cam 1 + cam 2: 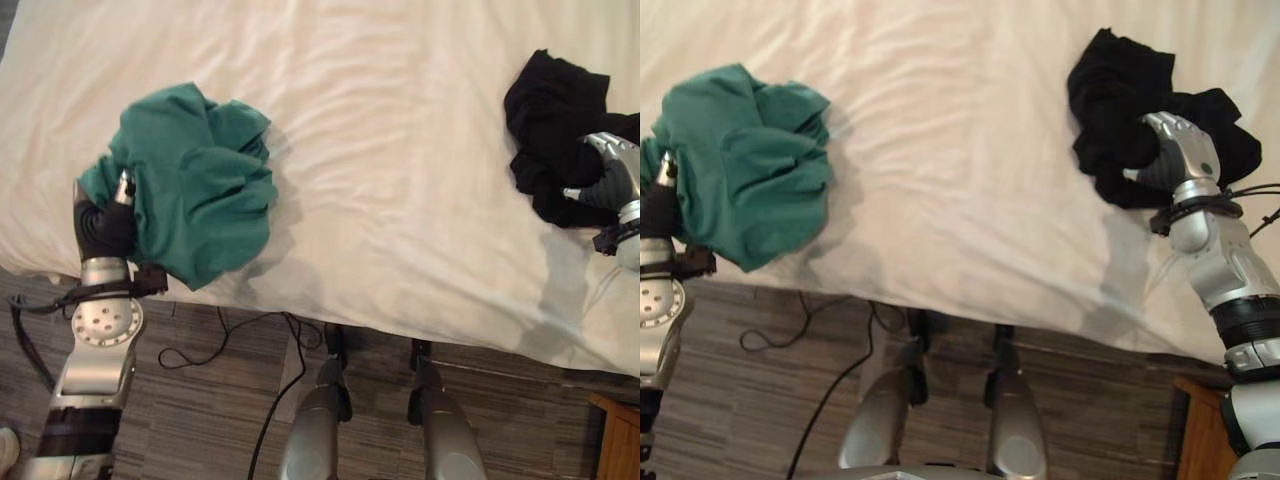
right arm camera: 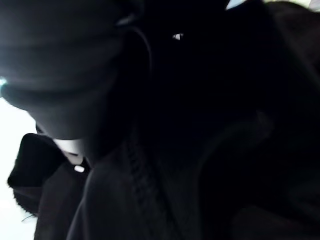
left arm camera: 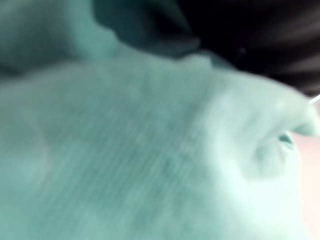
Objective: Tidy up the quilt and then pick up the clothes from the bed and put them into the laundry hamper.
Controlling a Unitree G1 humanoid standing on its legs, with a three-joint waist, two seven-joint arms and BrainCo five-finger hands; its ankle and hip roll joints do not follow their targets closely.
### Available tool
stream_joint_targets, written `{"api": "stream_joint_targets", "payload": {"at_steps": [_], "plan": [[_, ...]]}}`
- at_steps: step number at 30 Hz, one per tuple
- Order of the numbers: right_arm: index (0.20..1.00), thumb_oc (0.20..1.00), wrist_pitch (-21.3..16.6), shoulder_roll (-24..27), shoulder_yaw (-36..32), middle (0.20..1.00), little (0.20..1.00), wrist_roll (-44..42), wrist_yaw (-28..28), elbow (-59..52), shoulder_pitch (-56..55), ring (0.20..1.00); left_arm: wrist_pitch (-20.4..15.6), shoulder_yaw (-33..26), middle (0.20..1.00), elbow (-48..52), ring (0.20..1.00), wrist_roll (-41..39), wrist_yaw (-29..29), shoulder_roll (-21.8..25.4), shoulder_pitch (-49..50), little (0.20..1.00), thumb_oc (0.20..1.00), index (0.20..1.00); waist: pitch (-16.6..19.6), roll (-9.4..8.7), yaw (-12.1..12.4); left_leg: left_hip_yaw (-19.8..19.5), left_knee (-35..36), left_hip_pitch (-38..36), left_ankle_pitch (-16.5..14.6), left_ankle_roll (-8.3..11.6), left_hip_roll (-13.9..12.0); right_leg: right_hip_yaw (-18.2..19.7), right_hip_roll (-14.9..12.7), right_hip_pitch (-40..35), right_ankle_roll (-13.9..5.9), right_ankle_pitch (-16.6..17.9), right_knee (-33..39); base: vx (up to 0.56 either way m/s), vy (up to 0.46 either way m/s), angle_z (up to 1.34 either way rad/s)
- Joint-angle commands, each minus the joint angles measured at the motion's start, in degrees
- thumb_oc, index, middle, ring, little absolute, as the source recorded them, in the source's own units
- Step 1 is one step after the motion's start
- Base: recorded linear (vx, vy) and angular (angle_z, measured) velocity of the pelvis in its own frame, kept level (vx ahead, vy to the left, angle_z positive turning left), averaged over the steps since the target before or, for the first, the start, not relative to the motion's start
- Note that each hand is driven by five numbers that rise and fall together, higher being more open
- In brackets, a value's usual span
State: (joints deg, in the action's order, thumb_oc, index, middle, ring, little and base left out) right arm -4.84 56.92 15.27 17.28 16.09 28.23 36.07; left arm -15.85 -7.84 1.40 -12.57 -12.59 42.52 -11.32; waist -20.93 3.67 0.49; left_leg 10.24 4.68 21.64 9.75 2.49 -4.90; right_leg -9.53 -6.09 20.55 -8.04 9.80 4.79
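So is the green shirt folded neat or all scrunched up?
Scrunched up. The green shirt sits in a rumpled heap with bunched folds at the edge of the bed, the left hand dug into its side.

We see a matt white quilt [image 1: 400,200] of softly wrinkled cloth. The green garment [image 1: 195,185] looks like matt knit; the black garment [image 1: 1130,110] is dull, soft cloth. The floor [image 1: 200,410] shows streaked grey wood grain.

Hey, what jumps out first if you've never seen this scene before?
Two crumpled garments on a white quilt: a green garment near the bed's front edge on the robot's left, with the left hand buried in it, and a black garment on the right, under the right hand.
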Motion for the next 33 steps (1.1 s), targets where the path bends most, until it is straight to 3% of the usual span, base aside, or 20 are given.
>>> {"api": "stream_joint_targets", "payload": {"at_steps": [1, 2, 4, 5, 7, 8, 9, 13, 21, 22, 23, 24, 25, 27, 28, 29, 30, 31, 32, 33], "plan": [[0.2, 0.2, -0.46, -0.39, 5.2, 0.2, 0.2, -1.79, -1.69, 1.63, 2.49, 0.2, -3.67, 3.12, 0.2, 3.3, 0.2, 3.65, -2.49, -0.87, -5.42, 0.2, 0.2, 0.2, 2.69, -0.66, -1.4, 4.86, 0.32, -4.39, -2.97, 7.77, -4.64, 2.76, -2.69, -2.26, -2.04, -6.53, 0.21, 0.07, 0.017, 0.09], [0.2, 0.2, -0.58, -4.2, 5.42, 0.2, 0.2, -1.9, -2.5, 1.82, -0.98, 0.2, -2.36, 6.45, 0.2, 4.76, 0.2, 6.36, -1.84, -3.71, -7.34, 0.2, 0.2, 0.2, 3.41, -1.81, -2.2, 4.89, 0.32, -6.23, -3.51, 7.51, -4.74, 2.58, -2.3, -4.12, -1.9, -6.73, 0.21, 0.07, 0.039, 0.09], [0.2, 0.2, -0.56, -5.8, 4.46, 0.2, 0.2, -1.33, -2.93, 0.59, -3.81, 0.2, -1.38, 7.54, 0.2, 5.49, 0.2, 7.67, -1.43, -5.02, -7.62, 0.2, 0.2, 0.2, 3.71, -2.52, -2.46, 4.99, 0.32, -7.3, -3.68, 7.32, -4.8, 2.51, -2.22, -5.06, -1.82, -6.64, 0.21, 0.08, 0.062, 0.11], [0.2, 0.2, -0.81, -10.15, 2.31, 0.2, 0.2, -1.13, -4.07, -1.49, -10.28, 0.2, -0.1, 8.89, 0.2, -2.78, 0.2, 10.67, -2.2, -7.73, -5.13, 0.2, 0.2, 0.2, 4.82, -3.94, -3.48, 5.4, 0.32, -10.47, -5.25, 6.86, -4.7, 2.61, -2.15, -7.45, -1.89, -6.89, 0.21, 0.11, 0.106, 0.01], [0.2, 0.2, -1.29, -11.7, 0.89, 0.2, 0.2, -1.06, -4.06, -2.11, -14.23, 0.2, -0.05, 9.13, 0.2, -4.11, 0.2, 11.38, -1.94, -7.73, -4.45, 0.2, 0.2, 0.2, 5.35, -4.5, -3.61, 5.54, 0.32, -11.67, -5.41, 6.55, -4.5, 2.75, -2.21, -8.53, -1.91, -6.73, 0.21, 0.11, 0.129, -0.21], [0.2, 0.2, -2.89, -16.76, -2.36, 0.2, 0.2, -2.53, -5.29, -4.64, -23.06, 0.2, 1.53, 8.56, 0.2, -6.1, 0.2, 17.79, -2.66, -7.22, -1.66, 0.2, 0.2, 0.2, 6.72, -5.54, -5.0, 5.86, 0.32, -14.53, -6.62, 5.96, -4.25, 2.94, -2.45, -10.93, -2.35, -7.07, 0.21, 0.06, 0.108, -0.38], [0.2, 0.2, -2.83, -16.84, -2.57, 0.2, 0.2, -2.47, -5.35, -4.9, -23.44, 0.2, 1.55, 8.7, 0.2, -6.02, 0.2, 17.86, -2.7, -7.16, -1.56, 0.2, 0.2, 0.2, 6.8, -5.67, -4.87, 5.89, 0.32, -14.46, -6.38, 5.91, -4.2, 2.99, -2.5, -10.83, -2.31, -6.87, 0.21, 0.12, 0.211, -0.34], [0.2, 0.2, -4.83, -26.59, -9.37, 0.2, 0.2, -9.34, -10.57, -10.21, -42.79, 0.2, 2.38, 7.97, 0.2, -6.64, 0.2, 13.88, 1.06, -12.57, 8.96, 0.2, 0.2, 0.2, 9.64, -7.73, -8.16, 6.39, 0.32, -19.78, -8.54, 4.29, -3.53, 3.66, -2.89, -15.38, -2.98, -6.83, 0.21, 0.03, 0.144, -0.18], [0.2, 0.2, -7.64, -38.66, -17.15, 0.2, 0.2, -28.16, -16.91, -17.95, -56.39, 0.2, 1.89, 8.87, 0.2, -5.03, 0.2, 8.33, 3.66, -16.86, 16.91, 0.2, 0.2, 0.2, 11.37, -7.64, -12.42, 6.89, 0.32, -24.63, -10.2, 2.71, -2.72, 7.03, -1.89, -16.9, -3.66, -8.74, -7.4, 0.0, 0.147, -0.14], [0.2, 0.2, -8.48, -41.8, -16.08, 0.2, 0.2, -33.98, -17.12, -18.06, -55.76, 0.2, 1.05, 10.99, 0.2, -4.8, 0.2, 3.17, 2.79, -18.92, 18.36, 0.2, 0.2, 0.2, 11.3, -7.09, -13.6, 4.88, 0.32, -24.16, -10.17, 2.28, -2.18, 13.56, 2.14, -16.98, -2.67, -10.68, -10.1, -0.03, 0.067, -0.06], [0.2, 0.2, -8.51, -41.79, -16.06, 0.2, 0.2, -34.01, -17.14, -18.01, -55.71, 0.2, 1.05, 10.96, 0.2, -4.79, 0.2, 3.16, 2.79, -18.91, 18.36, 0.2, 0.2, 0.2, 11.42, -7.05, -13.58, 4.91, 0.32, -23.94, -10.02, 2.32, -2.26, 13.59, 2.22, -16.72, -2.61, -10.55, -10.14, -0.09, 0.185, 0.19], [0.2, 0.2, -10.55, -42.61, -14.0, 0.2, 0.2, -34.63, -13.75, -16.48, -52.17, 0.2, -0.7, 11.54, 0.2, -10.92, 0.2, -1.54, 6.69, -19.72, 22.02, 0.2, 0.2, 0.2, 10.48, -6.09, -11.07, 1.62, 0.32, -23.34, -9.67, 1.46, -0.94, 16.96, 3.88, -18.06, -1.13, -12.59, -8.64, -0.07, 0.11, 0.48], [0.2, 0.2, -10.56, -42.64, -13.99, 0.2, 0.2, -34.62, -13.74, -16.45, -52.08, 0.2, -0.72, 11.52, 0.2, -10.96, 0.2, -1.55, 6.7, -19.7, 21.94, 0.2, 0.2, 0.2, 10.52, -6.07, -11.03, 1.66, 0.32, -23.17, -9.54, 1.49, -1.01, 17.0, 3.95, -17.92, -1.08, -12.39, -8.54, -0.06, 0.115, 0.78], [0.2, 0.2, -10.94, -41.79, -5.98, 0.2, 0.2, -31.59, -12.38, -16.83, -45.28, 0.2, -1.59, 13.62, 0.2, -13.82, 0.2, -7.47, 5.82, -21.72, 19.84, 0.2, 0.2, 0.2, 10.55, -5.38, -6.36, -2.78, 0.32, -22.76, -9.38, 0.44, 0.7, 15.89, 4.01, -21.39, 0.72, -13.41, -4.81, 0.01, -0.009, 0.68], [0.2, 0.2, -10.97, -41.8, -5.97, 0.2, 0.2, -31.59, -12.37, -16.77, -45.2, 0.2, -1.59, 13.6, 0.2, -13.84, 0.2, -7.47, 5.83, -21.73, 19.78, 0.2, 0.2, 0.2, 10.61, -5.35, -6.37, -2.79, 0.32, -22.58, -9.26, 0.47, 0.64, 15.89, 4.07, -21.25, 0.75, -13.24, -4.73, 0.0, -0.022, 0.64], [0.2, 0.2, -11.08, -40.56, -2.93, 0.2, 0.2, -28.39, -10.69, -17.68, -42.26, 0.2, -2.09, 14.65, 0.2, -13.24, 0.2, -8.64, 5.56, -22.03, 19.58, 0.2, 0.2, 0.2, 10.18, -5.16, -3.2, -5.32, 0.32, -21.89, -8.95, 0.12, 1.3, 13.54, 3.57, -22.28, 0.87, -13.21, -2.98, -0.02, -0.015, 0.62], [0.2, 0.2, -11.11, -40.57, -2.93, 0.2, 0.2, -28.37, -10.67, -17.61, -42.2, 0.2, -2.07, 14.64, 0.2, -13.22, 0.2, -8.64, 5.55, -22.04, 19.57, 0.2, 0.2, 0.2, 10.16, -5.16, -3.35, -5.47, 0.32, -21.86, -8.93, 0.11, 1.32, 13.39, 3.54, -22.35, 0.87, -13.21, -2.91, -0.07, -0.024, 0.79], [0.2, 0.2, -11.28, -39.54, -1.99, 0.2, 0.2, -26.65, -9.79, -18.13, -40.33, 0.2, -2.41, 15.06, 0.2, -13.05, 0.2, -9.18, 4.86, -22.18, 18.92, 0.2, 0.2, 0.2, 9.46, -5.14, -1.29, -7.34, 0.32, -20.53, -8.28, 0.48, 1.72, 11.04, 3.13, -22.72, 0.84, -13.09, -1.63, -0.15, -0.006, 0.89], [0.2, 0.2, -11.3, -38.46, -2.69, 0.2, 0.2, -24.96, -8.15, -18.46, -39.98, 0.2, -2.73, 15.64, 0.2, -13.29, 0.2, -9.4, 4.11, -22.52, 18.2, 0.2, 0.2, 0.2, 8.99, -4.93, 1.46, -9.87, 0.32, -18.17, -7.37, 1.88, 2.27, 5.42, 2.21, -23.12, 0.52, -13.25, 0.15, -0.18, 0.011, 1.37], [0.2, 0.2, -11.02, -37.67, -3.44, 0.2, 0.2, -24.05, -7.31, -18.96, -39.92, 0.2, -2.79, 15.89, 0.2, -13.14, 0.2, -9.23, 3.74, -22.73, 17.72, 0.2, 0.2, 0.2, 8.71, -4.91, 2.28, -8.86, 0.32, -16.93, -6.9, 2.24, 1.86, 1.51, 1.29, -23.14, 0.06, -13.51, 0.21, -0.13, 0.022, 1.56]]}}
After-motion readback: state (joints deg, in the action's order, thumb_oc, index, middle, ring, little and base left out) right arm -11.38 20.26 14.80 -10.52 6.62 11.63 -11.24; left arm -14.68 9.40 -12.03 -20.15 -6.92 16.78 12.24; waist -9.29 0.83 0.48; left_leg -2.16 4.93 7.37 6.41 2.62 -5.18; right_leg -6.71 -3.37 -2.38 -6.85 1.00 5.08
